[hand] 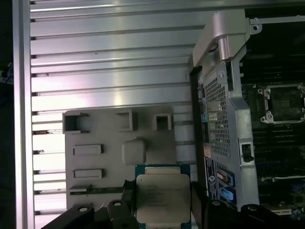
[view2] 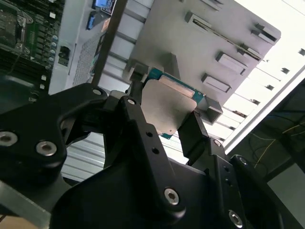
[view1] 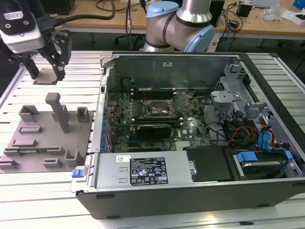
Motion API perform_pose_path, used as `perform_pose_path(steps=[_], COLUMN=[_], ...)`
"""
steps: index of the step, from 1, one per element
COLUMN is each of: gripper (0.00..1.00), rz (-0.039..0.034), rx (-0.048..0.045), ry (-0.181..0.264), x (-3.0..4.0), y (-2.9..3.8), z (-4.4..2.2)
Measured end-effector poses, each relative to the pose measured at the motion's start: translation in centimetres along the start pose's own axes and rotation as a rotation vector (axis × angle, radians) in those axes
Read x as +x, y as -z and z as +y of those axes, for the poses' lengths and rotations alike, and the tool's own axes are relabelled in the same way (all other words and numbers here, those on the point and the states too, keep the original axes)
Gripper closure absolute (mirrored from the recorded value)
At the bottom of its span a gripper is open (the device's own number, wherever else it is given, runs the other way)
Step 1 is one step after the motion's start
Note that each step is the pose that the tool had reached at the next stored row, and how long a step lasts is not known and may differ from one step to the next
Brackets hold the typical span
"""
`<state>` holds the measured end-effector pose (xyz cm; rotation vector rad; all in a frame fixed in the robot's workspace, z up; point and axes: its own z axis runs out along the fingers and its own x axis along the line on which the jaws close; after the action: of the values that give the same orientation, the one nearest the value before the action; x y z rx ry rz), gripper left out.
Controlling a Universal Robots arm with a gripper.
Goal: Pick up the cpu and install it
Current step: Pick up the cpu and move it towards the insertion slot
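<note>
Cpu [hand: 162, 198] held in the air above the worktop [hand: 109, 57], beside an open computer case [view1: 176, 64]. Clamped on two opposite edges by the black gripper [view1: 46, 74].

We can make out no readable words or numbers. A white label [view1: 148, 171] with dark print sits on the power supply [view1: 107, 169] inside the computer case [view1: 167, 62]. Beside the case, faint print crosses the cpu [hand: 162, 195].
</note>
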<state>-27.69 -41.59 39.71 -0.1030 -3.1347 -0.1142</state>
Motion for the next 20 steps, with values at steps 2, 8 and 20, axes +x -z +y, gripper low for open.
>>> perform_pose_path(steps=[2,8,20], gripper=[0.45,0.45,0.45], rz=[0.0000,0.0001,0.0000], rx=[0.0001,0.0002,0.0000], ry=[0.000,0.000,0.000], x=[-0.83,-3.68,-9.25], y=[0.00,0.01,0.01], z=[0.05,0.24,0.60])
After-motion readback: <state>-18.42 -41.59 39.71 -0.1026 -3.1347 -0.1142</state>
